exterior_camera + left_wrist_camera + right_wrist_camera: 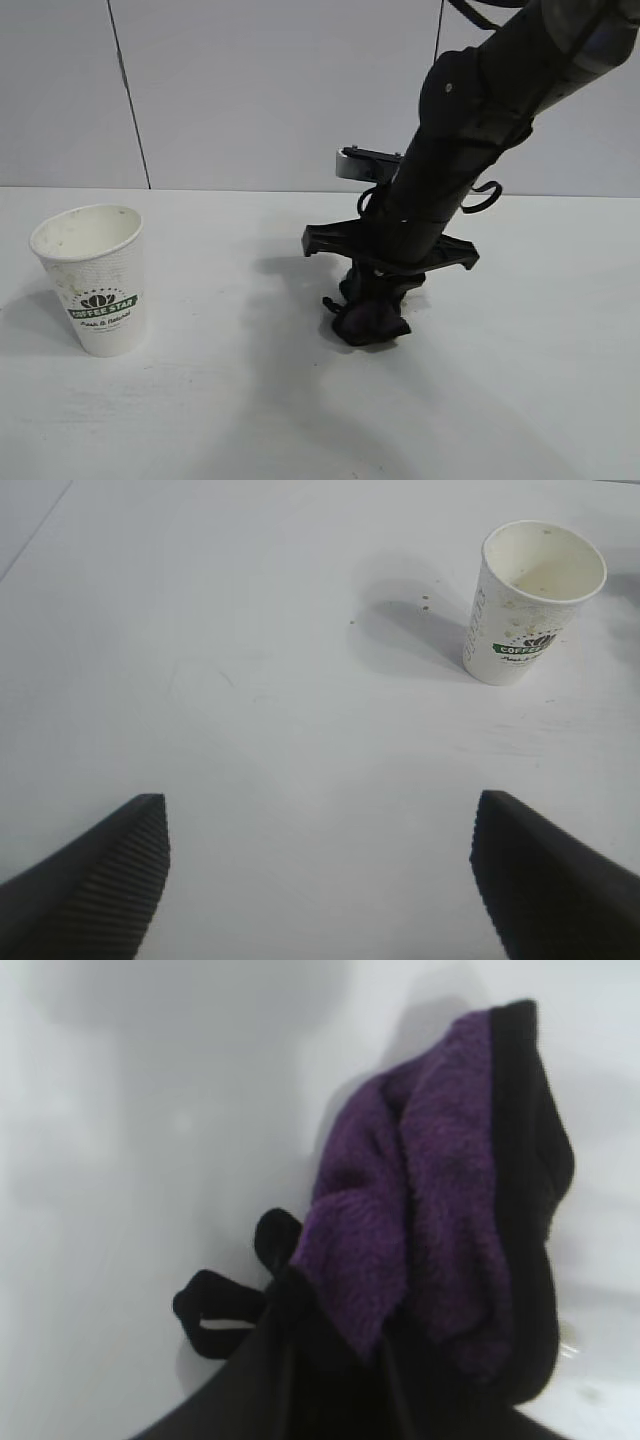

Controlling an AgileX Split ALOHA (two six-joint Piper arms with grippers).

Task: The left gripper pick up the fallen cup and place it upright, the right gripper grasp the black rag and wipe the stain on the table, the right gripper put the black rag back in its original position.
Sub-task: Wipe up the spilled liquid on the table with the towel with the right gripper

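Exterior view, cup [95, 283] upright near table's [200, 400] left edge, right claw [368, 305] mid-table, clamped on rag [365, 322] pressed to the surface, left claw [318, 870] spread wide, apart from cup [530, 600].

Behind me stands a smooth, pale grey panelled wall [250, 90], filling the upper part of the exterior view. A thin dark vertical seam [128, 95] crosses it toward my left side, leaning slightly. A second thin dark seam [438, 30] shows toward my right. The wall's lower edge meets the table [200, 420] in a straight level line.
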